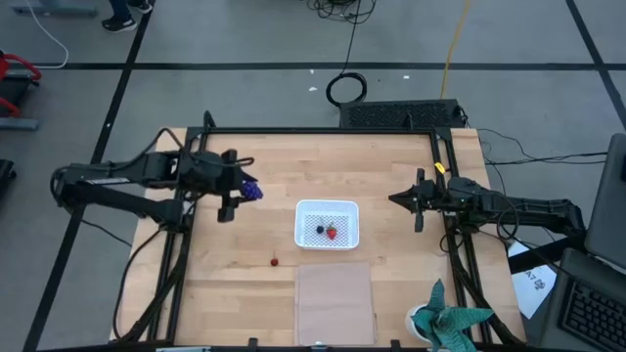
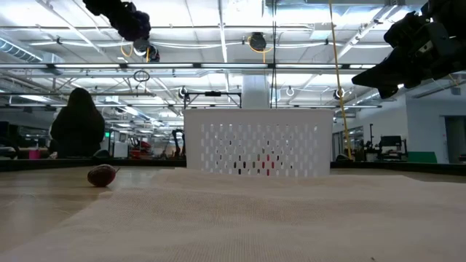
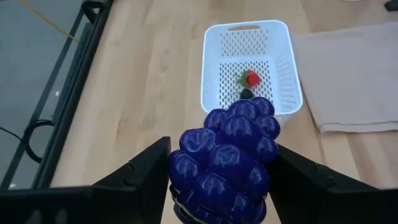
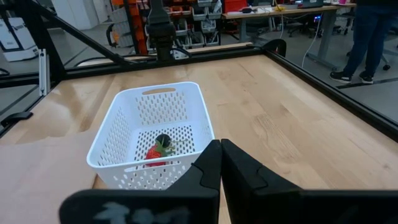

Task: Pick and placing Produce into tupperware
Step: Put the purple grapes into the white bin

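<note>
A glossy purple toy grape bunch is clamped between the two dark fingers of the left gripper, which is held above the bare wooden table, to the left of the small white square perforated plastic tub and well apart from it. In the high view the bunch is seen at the gripper's tip, on the side facing the tub.

Inside the tub, a small red toy strawberry with a green top and a dark round berry are seen lying just beside each other on the dotted floor. A tiny red cherry is left on the table, nearer than the tub and to its left.

The right gripper is held to the right of the tub, raised off the table, with its fingers pressed together on nothing.

A flat pale tan rectangular cloth is laid on the near side of the tub. A teal-and-white cloth-like object is seen at the near right corner.
</note>
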